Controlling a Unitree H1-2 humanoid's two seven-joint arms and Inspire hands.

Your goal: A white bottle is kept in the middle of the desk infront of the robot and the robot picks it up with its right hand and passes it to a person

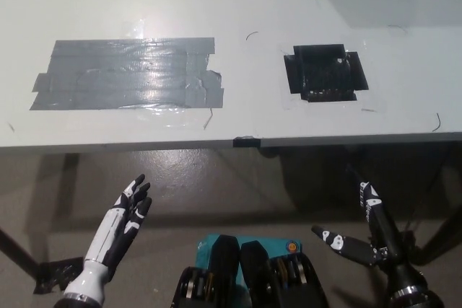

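Observation:
No white bottle shows anywhere in the head view. My black right hand (pixel 372 239) hangs below the front edge of the desk at the lower right, open, fingers spread, holding nothing. My white left hand (pixel 119 225) rests below the desk at the lower left, open with its fingers straight. Both hands are off the desk (pixel 238 5), over the floor.
The white desk carries a large patch of grey tape (pixel 126 73) at the left and a square patch of black tape at the right. A small black clip (pixel 245 140) sits on the desk's front edge. Desk legs and brown floor lie beneath.

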